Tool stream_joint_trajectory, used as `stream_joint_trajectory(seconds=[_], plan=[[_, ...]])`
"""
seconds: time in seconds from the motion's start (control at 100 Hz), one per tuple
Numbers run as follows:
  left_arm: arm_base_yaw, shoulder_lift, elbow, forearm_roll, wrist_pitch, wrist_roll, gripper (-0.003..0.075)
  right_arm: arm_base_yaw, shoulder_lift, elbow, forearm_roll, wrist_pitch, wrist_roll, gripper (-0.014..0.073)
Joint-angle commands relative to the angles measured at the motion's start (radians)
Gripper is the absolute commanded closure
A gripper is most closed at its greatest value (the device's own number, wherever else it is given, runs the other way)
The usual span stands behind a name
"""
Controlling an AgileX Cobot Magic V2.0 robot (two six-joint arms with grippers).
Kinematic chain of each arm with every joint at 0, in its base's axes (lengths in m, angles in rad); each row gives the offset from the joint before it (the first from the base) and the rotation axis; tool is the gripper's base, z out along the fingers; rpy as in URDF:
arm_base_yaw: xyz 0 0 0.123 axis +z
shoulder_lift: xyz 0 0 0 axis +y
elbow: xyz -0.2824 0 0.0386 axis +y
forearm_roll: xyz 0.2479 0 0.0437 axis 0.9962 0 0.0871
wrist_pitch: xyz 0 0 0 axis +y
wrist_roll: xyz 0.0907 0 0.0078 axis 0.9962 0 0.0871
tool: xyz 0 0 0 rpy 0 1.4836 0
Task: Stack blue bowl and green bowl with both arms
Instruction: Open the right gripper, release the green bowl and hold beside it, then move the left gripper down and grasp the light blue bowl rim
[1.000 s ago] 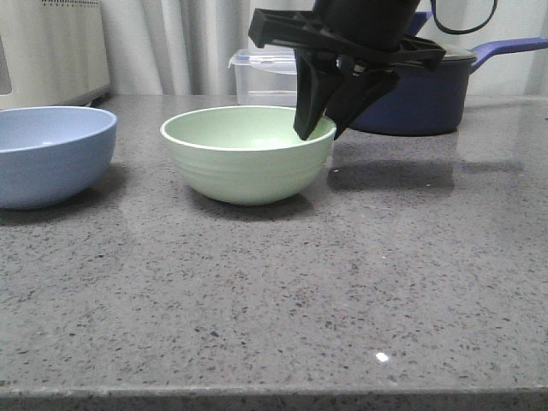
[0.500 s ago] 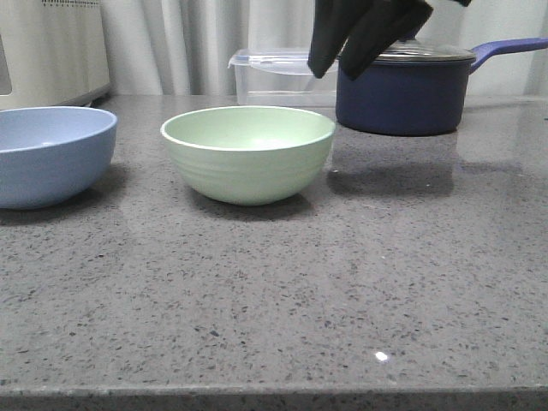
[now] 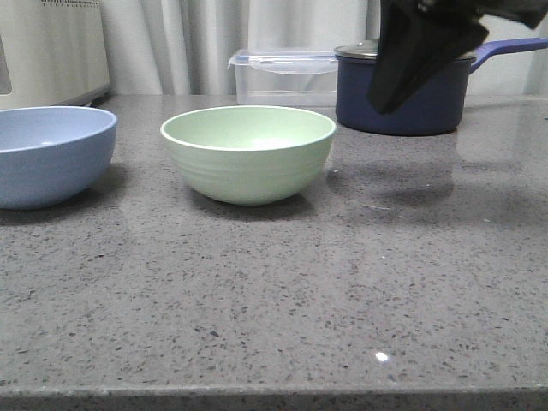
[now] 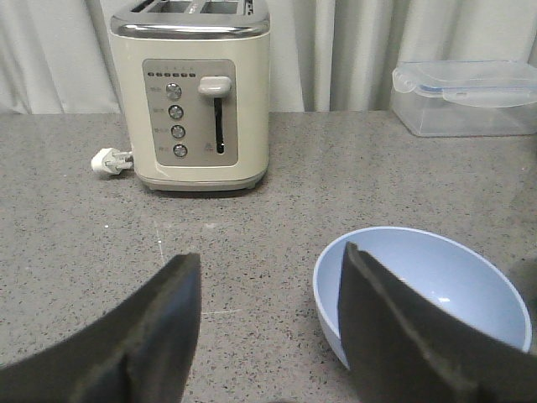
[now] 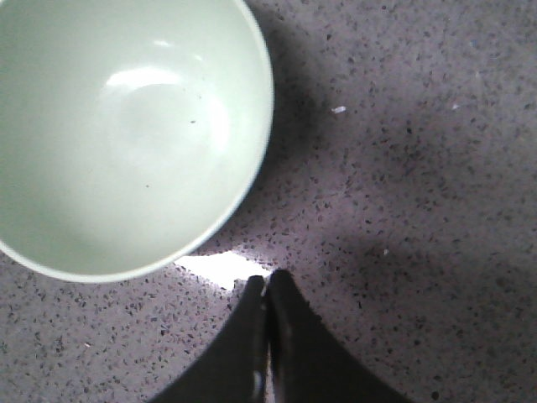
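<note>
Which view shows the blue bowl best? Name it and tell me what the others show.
The left wrist view: the blue bowl shows part of its inside, empty, with much of it hidden behind a finger of the open left gripper. The front view cuts the bowl off at the frame's left edge. The right wrist view shows only the green bowl.

Bare desk [image 3: 282, 291] fills the lower frame below both bowls. A gap separates the blue bowl [image 3: 47, 154] and green bowl [image 3: 248, 152]. Saucepan [image 3: 411, 90] and plastic container [image 3: 282, 75] line the upper right; toaster [image 4: 193, 96] occupies the upper left.
</note>
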Motion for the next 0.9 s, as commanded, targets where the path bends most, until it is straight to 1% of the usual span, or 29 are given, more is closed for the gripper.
stream_joint_trajectory(seconds=[0.0,0.24,0.5,0.65,0.89], plan=[[0.004,0.013,-0.036,-0.002,-0.081,-0.010,0.0353,0.002,-0.042,0.006,0.028,-0.069,-0.013,0.0674],[0.004,0.013,-0.036,-0.002,-0.081,-0.010,0.0353,0.027,-0.029,0.053,0.048,-0.139,-0.013,0.0674],[0.004,0.013,-0.036,-0.002,-0.084,-0.010,0.0353,0.070,0.055,0.053,0.053,-0.163,-0.013,0.0674],[0.004,0.013,-0.036,-0.002,-0.087,-0.010,0.0353,0.070,0.065,0.053,0.086,-0.194,-0.013,0.0674],[0.004,0.014,-0.036,-0.002,-0.087,-0.010,0.0353,0.070,0.065,0.053,0.090,-0.202,-0.013,0.0674]])
